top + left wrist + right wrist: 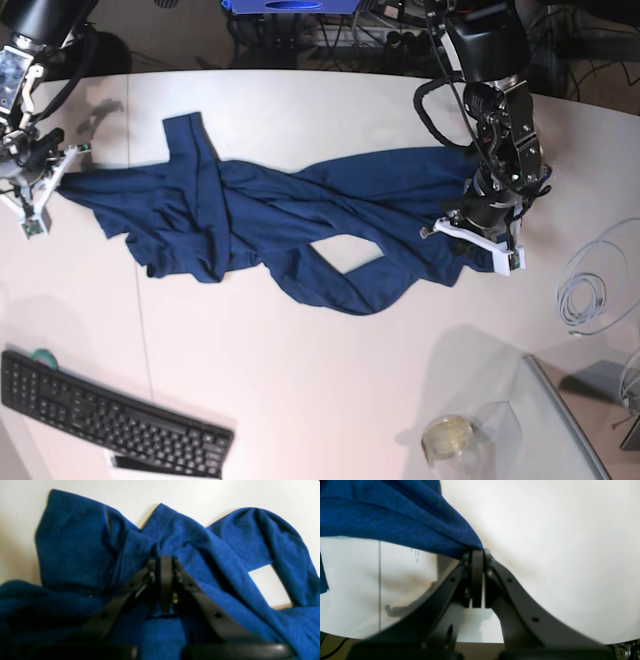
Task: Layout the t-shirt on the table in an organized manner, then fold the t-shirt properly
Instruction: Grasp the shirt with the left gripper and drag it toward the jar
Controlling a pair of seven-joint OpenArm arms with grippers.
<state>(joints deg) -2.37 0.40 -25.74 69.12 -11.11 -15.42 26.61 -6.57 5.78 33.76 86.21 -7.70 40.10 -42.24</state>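
Now: both claws pinched on the shirt, cloth strung out across the desk.

L wrist view: left claw (pixel 163 562) closed tight, jaws together w/ blue knit of the t-shirt (pixel 200 555) bunched at the tips; fabric heaped in folds around it, white desk (pixel 225 495) beyond, one small bare patch showing through a loop of cloth. R wrist view: right claw (pixel 477 555) closed too, nipping a corner of the t-shirt (pixel 395 517); cloth pulls up and away to upper left, lifted off the desk (pixel 557 555), thin seam line at left. Base view: t-shirt (pixel 300 215) twisted, stretched between right claw (pixel 40 190) at view's left edge and left claw (pixel 480 232) at view's right. Keyboard (pixel 105 415) near bottom left, white cable coil (pixel 590 290) at right, both well apart from shirt.
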